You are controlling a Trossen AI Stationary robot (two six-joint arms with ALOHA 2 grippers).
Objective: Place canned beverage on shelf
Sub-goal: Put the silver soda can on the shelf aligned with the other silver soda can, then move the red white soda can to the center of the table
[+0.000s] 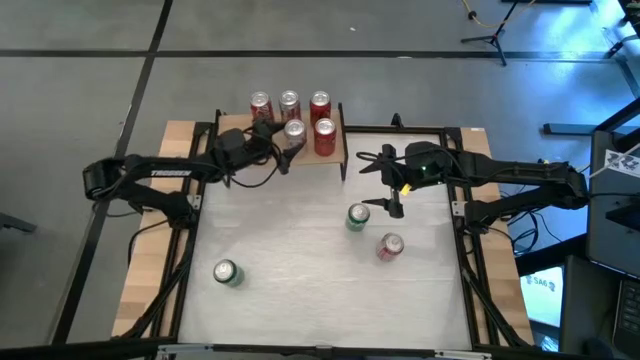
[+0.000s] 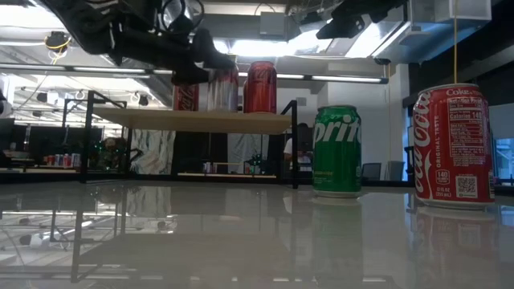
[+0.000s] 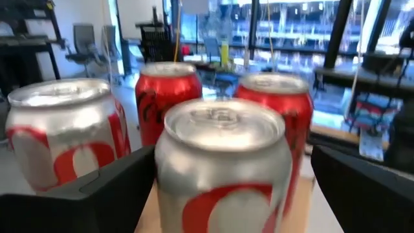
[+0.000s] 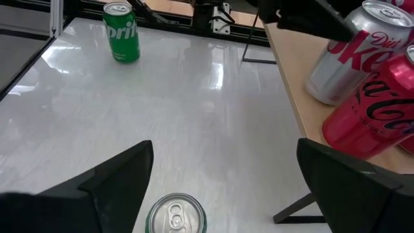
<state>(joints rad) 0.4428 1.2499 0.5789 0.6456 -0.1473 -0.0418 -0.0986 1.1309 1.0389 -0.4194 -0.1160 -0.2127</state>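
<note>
Over the small light-wood shelf on thin black legs, the left hand stands spread wide around a silver-and-red diet cola can without pinching it, so that can looks just delivered beside four others: three in the back row and a red one next to it. Out on the white bench, the right hand hovers spread and empty just beside a green lemon-lime can. By my reckoning three remain: that one, a red cola can and another green can.
</note>
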